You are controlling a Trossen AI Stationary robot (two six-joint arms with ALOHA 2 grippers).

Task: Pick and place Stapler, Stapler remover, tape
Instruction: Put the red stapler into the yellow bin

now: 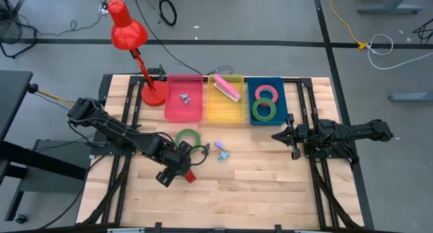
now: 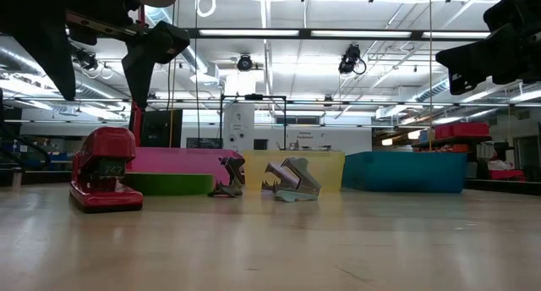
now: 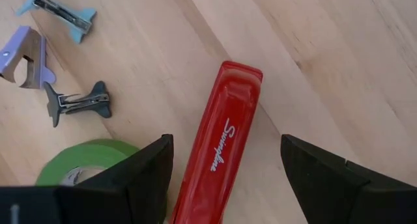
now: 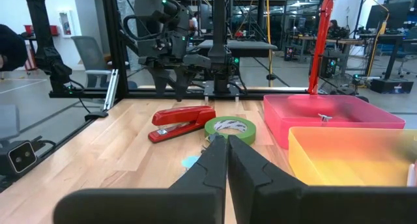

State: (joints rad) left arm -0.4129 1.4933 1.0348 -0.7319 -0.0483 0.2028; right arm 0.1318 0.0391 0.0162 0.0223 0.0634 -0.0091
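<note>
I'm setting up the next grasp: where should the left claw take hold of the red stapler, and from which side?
Grip the red stapler across its long narrow body near the middle, coming straight down from above. It lies flat on the table, its length running between the left claw's open fingers, so they can likely close on its two long sides. The green tape ring lies close to one finger, so descend carefully.

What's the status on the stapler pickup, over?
Left gripper open, straddling red stapler on table. Right gripper shut, waiting by blue bin. Green tape roll close alongside.

red stapler [image 3: 215, 152] base cut off by edge, green tape [image 3: 81, 160] partly behind fingers [image 3: 140, 175]
</note>
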